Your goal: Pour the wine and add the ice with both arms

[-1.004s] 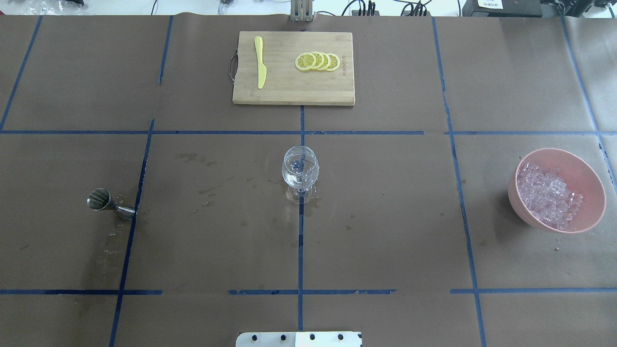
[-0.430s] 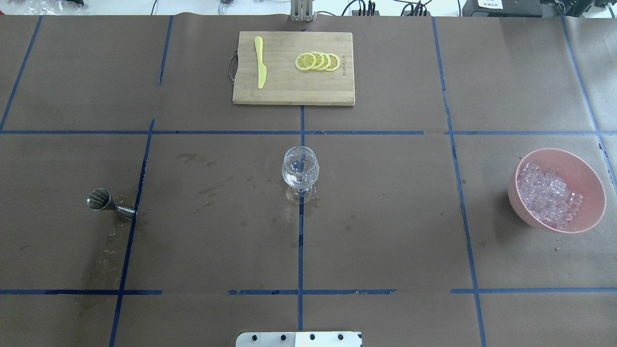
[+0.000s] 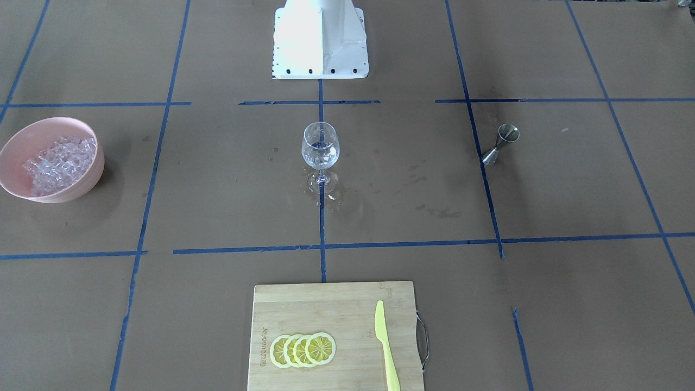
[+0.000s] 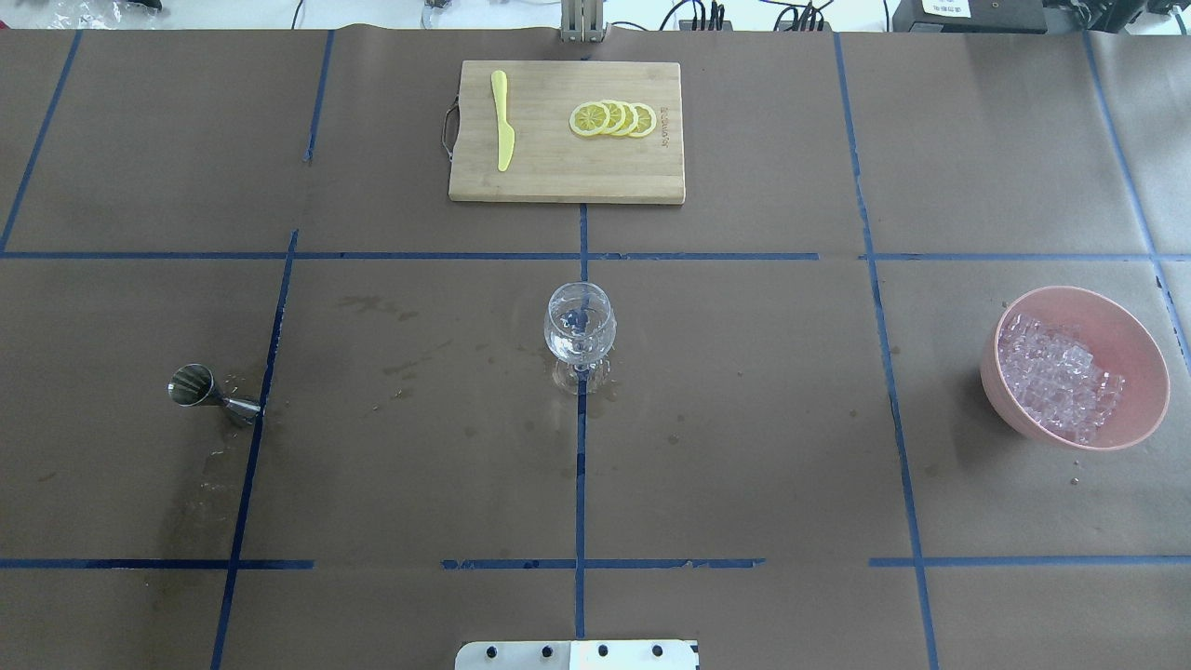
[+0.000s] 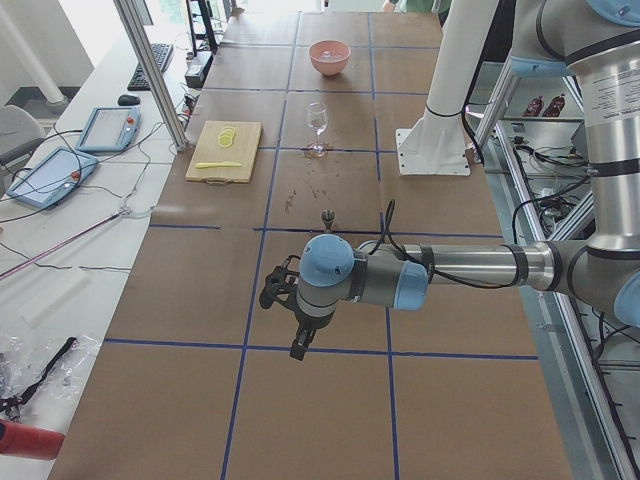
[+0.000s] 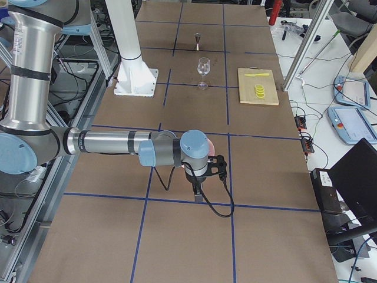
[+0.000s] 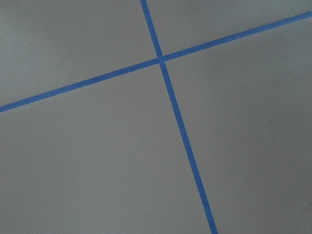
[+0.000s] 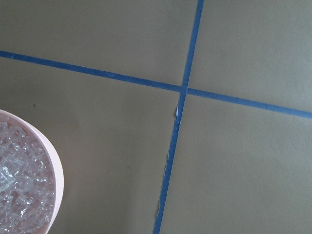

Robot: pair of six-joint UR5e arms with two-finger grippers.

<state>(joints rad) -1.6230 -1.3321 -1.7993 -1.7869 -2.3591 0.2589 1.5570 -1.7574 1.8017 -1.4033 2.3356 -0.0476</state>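
Note:
A clear stemmed wine glass (image 4: 579, 333) stands at the table's middle, also in the front view (image 3: 320, 152). The ice (image 4: 1056, 377) is heaped in a pink bowl (image 4: 1154, 358) at the right; the right wrist view shows it at lower left (image 8: 19, 185). A steel jigger (image 4: 209, 393) stands at the left. Neither arm shows in the overhead or front view. The left gripper (image 5: 298, 345) hangs over bare table in the exterior left view. The right gripper (image 6: 198, 194) hangs beside the bowl in the exterior right view. I cannot tell whether either is open or shut.
A wooden cutting board (image 4: 558, 167) at the far middle carries lemon slices (image 4: 614, 119) and a yellow knife (image 4: 502, 121). The white pedestal base (image 3: 320, 43) stands at the robot's edge. Damp stains (image 4: 400, 372) mark the brown paper between jigger and glass.

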